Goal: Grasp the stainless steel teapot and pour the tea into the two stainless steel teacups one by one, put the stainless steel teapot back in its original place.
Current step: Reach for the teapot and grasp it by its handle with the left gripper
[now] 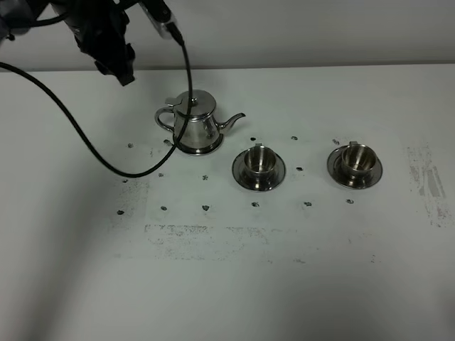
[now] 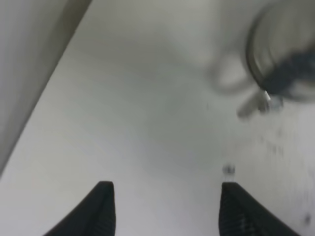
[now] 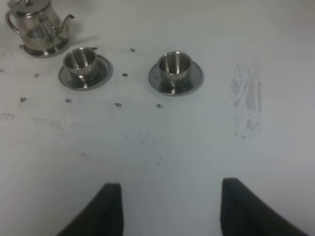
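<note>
Exterior high showed the left claw (image 1: pixel 121 67), parted and empty, hovering at ten o'clock of the teapot (image 1: pixel 193 126) standing nine o'clock of the cups (image 1: pixel 259 162); it looked to need squaring on the handle (image 1: pixel 164 119) before closing.

The teapot (image 1: pixel 192 124) stands upright at the left of the row. It is mirror-bright steel with a rounded body, a flared base and a knobbed lid, which is on. Its thin curved spout points right and its loop handle faces left. Just right of it and slightly nearer, the left cup (image 1: pixel 259 162) sits upright on a round steel saucer (image 1: pixel 239 172), close to the spout tip but apart from it. The right cup (image 1: pixel 355 160), its twin, stands on its own saucer (image 1: pixel 375 170) well apart to the right. Each cup's small handle points to the far side. The cup insides look dark and reflective, so tea in them cannot be made out for sure.
</note>
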{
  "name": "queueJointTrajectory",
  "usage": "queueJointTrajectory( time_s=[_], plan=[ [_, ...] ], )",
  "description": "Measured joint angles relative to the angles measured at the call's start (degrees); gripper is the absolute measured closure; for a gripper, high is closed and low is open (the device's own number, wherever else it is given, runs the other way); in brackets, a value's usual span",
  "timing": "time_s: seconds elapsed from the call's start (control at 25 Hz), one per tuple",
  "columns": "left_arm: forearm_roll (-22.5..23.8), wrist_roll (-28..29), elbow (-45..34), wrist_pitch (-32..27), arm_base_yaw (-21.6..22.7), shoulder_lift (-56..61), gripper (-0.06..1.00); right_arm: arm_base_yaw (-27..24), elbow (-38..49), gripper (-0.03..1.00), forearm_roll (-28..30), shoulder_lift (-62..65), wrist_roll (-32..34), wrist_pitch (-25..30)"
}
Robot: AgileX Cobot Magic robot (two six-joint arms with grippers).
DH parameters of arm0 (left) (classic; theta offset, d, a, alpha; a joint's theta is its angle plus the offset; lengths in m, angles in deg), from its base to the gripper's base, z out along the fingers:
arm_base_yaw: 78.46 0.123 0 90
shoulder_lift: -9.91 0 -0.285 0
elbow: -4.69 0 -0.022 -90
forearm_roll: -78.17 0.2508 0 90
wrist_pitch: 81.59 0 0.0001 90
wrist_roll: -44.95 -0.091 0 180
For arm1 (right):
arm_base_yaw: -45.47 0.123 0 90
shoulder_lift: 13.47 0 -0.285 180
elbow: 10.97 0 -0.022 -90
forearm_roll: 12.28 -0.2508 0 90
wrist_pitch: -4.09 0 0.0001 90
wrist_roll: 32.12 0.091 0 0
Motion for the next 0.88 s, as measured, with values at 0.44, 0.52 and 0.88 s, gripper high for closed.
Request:
queueJointTrajectory(
  time_s=[0.44, 0.52, 0.88],
  plan=[
    [-4.1, -23.0, -16.0, 2.9, 0.0, 11.7, 0.48, 0.0, 0.0, 0.53, 0.0, 0.0, 0.0, 0.0],
    [-4.3, -26.1, -20.9, 7.0, 0.0, 13.9, 0.48, 0.0, 0.0, 0.53, 0.0, 0.0, 0.0, 0.0],
    [-6.5, -28.3, -27.3, 14.4, -0.2, 12.0, 0.48, 0.0, 0.0, 0.53, 0.0, 0.0, 0.0, 0.0]
  ],
)
